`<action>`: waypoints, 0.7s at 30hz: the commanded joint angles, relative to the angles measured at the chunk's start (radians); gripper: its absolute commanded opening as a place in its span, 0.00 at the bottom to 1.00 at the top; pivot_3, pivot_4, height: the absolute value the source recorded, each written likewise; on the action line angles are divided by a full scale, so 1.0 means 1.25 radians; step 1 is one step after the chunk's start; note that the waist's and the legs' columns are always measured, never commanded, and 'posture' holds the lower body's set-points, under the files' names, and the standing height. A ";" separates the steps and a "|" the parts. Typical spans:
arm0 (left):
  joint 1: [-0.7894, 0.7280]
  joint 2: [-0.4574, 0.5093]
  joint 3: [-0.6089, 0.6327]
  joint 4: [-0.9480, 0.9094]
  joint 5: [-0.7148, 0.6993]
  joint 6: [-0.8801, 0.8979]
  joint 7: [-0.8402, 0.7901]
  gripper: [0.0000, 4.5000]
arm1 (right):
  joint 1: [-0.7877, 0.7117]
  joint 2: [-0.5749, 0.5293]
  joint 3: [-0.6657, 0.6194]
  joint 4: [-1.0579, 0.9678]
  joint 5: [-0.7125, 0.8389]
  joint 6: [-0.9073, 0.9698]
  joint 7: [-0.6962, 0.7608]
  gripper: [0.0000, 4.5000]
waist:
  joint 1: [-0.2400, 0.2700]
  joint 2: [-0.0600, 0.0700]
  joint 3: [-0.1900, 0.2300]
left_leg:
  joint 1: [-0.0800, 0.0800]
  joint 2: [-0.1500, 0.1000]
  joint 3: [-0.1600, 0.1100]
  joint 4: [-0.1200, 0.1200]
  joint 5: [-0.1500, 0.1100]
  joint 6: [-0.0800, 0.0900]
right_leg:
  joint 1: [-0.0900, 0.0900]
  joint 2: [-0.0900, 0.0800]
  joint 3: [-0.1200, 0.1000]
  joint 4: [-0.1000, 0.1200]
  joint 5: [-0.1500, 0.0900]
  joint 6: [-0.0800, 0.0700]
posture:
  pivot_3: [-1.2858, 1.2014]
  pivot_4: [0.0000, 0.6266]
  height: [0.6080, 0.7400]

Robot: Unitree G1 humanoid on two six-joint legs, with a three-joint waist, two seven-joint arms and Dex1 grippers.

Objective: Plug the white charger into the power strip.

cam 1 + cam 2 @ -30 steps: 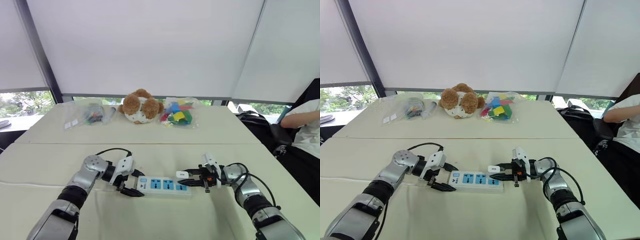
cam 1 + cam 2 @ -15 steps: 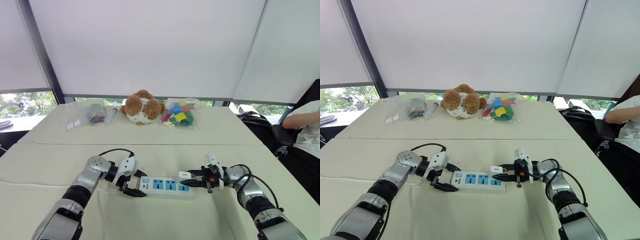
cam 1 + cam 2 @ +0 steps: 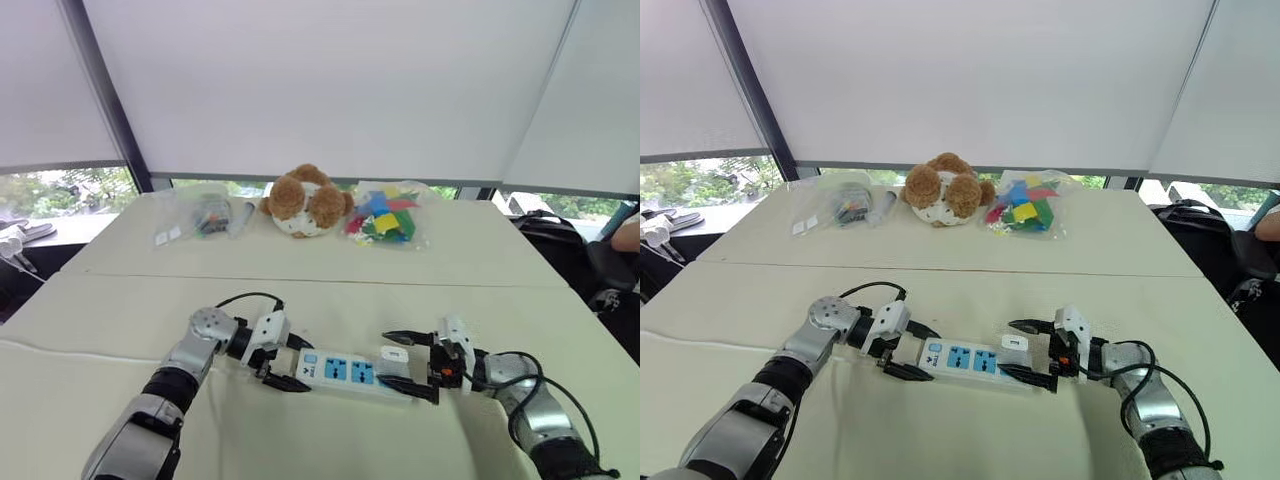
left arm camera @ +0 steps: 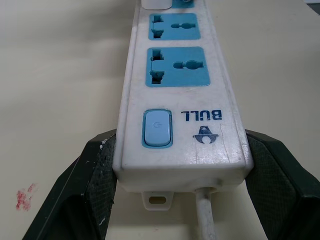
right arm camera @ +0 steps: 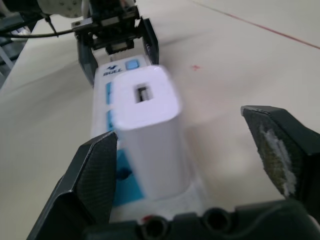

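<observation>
White 3-socket plastic power strip with blue faces (image 4: 179,98) lies flat on the beige table (image 3: 480,290); the left gripper (image 3: 292,365) has its 2 black fingers (image 4: 95,182) clamped on the strip's cord end; the white cube charger (image 5: 150,132) stands upright in the strip's opposite end socket; the right gripper (image 3: 390,359) has its fingers (image 5: 280,145) spread wide either side of the charger, with neither seen touching it. Far edge: clear bag of small items (image 3: 200,214), brown teddy bear (image 3: 308,200), bag of coloured blocks (image 3: 385,212).
</observation>
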 commanded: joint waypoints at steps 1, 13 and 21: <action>0.017 0.012 0.003 0.038 0.026 0.012 0.039 0.90 | 0.071 -0.070 -0.085 -0.174 0.052 0.073 -0.028 1.00 | 0.000 0.001 0.004 | -0.001 -0.004 0.000 0.001 0.000 0.000 | -0.001 0.000 0.000 0.000 0.000 0.000 | 0.52 0.24 0.99; 0.139 0.089 0.115 -0.309 -0.104 0.273 0.120 0.99 | 0.288 -0.194 -0.323 -0.460 0.157 0.269 -0.108 1.00 | -0.003 -0.007 0.025 | -0.016 -0.008 -0.009 0.012 0.000 0.001 | -0.011 0.004 0.001 -0.002 0.011 0.049 | 0.52 0.24 0.99; 0.251 0.177 0.373 -0.598 -0.354 0.718 0.342 0.99 | 0.342 -0.152 -0.479 -0.424 0.268 0.409 -0.193 1.00 | 0.002 -0.009 0.033 | -0.018 -0.007 -0.013 0.011 0.000 0.001 | -0.012 0.007 0.001 0.000 0.011 0.053 | 0.52 0.24 0.99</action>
